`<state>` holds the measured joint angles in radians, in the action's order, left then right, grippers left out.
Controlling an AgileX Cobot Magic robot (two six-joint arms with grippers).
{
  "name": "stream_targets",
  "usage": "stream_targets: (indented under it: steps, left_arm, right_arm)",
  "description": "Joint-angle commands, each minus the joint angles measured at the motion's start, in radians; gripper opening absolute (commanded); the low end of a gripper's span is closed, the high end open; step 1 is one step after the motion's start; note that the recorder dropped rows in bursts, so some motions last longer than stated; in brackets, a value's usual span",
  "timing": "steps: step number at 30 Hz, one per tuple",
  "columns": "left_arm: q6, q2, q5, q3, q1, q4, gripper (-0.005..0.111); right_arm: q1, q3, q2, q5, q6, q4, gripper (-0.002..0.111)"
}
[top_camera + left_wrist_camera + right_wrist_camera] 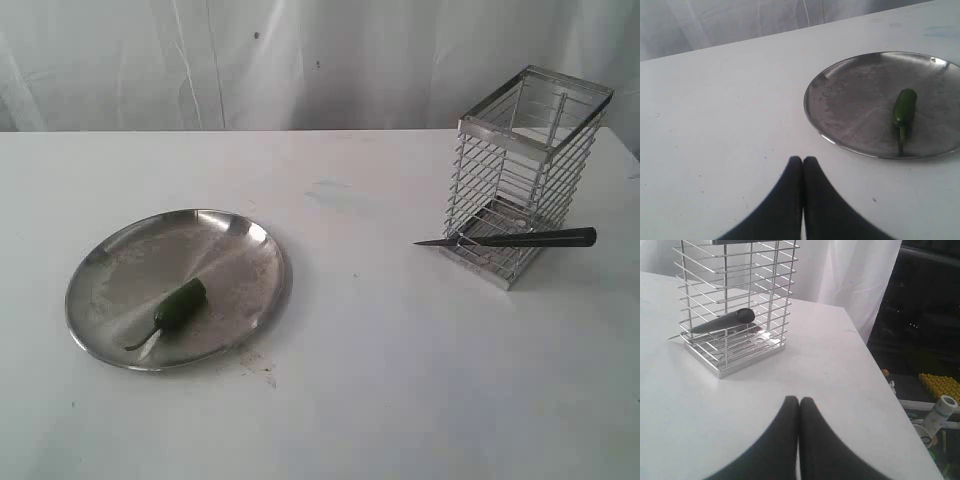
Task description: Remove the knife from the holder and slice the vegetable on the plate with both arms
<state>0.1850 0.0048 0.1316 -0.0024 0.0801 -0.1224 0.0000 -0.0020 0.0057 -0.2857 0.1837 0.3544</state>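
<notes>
Both tools clenched on nothing: left tool (802, 161), right tool (798, 401). Knife (520, 239) poked sideways through holder (525, 170); vegetable (180, 303) lay on plate (110, 265).

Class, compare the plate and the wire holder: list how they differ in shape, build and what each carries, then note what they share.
The plate is round, shallow and solid; the holder is tall, rectangular and open wire. The plate carries the vegetable lying flat inside it; the holder has the knife poking sideways through its bars. Both are shiny silver metal on the white table.
</notes>
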Motion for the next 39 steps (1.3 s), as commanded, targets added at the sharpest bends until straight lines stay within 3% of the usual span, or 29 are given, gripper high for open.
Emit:
stream_targets:
  steps: [1, 9, 15, 18, 26, 33, 39]
  left_arm:
    - [-0.001, -0.005, -0.005, 0.002, -0.007, -0.003, 0.000]
    - [-0.001, -0.005, -0.005, 0.002, -0.007, -0.003, 0.000]
    - [-0.001, -0.005, -0.005, 0.002, -0.007, -0.003, 0.000]
    - [-0.001, -0.005, -0.005, 0.002, -0.007, -0.003, 0.000]
    - [-0.001, -0.005, -0.005, 0.002, -0.007, -0.003, 0.000]
    - [-0.001, -0.005, -0.005, 0.002, -0.007, -0.003, 0.000]
    - [-0.001, -0.005, -0.005, 0.002, -0.007, -0.003, 0.000]
  right_arm:
    - [0.000, 0.002, -0.006, 0.003, -0.001, 0.010, 0.000]
    - [0.000, 0.002, -0.006, 0.048, 0.015, -0.016, 0.000]
    - [0.000, 0.002, -0.006, 0.356, 0.415, -0.490, 0.000]
    - [0.000, 0.002, -0.006, 0.390, 0.570, -0.589, 0.000]
    - [0.000, 0.002, -0.006, 0.577, 0.782, -0.598, 0.000]
    - [0.000, 0.002, -0.006, 1.011, 0.841, -0.631, 0.000]
    - [0.000, -0.181, -0.006, 1.101, 0.860, -0.613, 0.000]
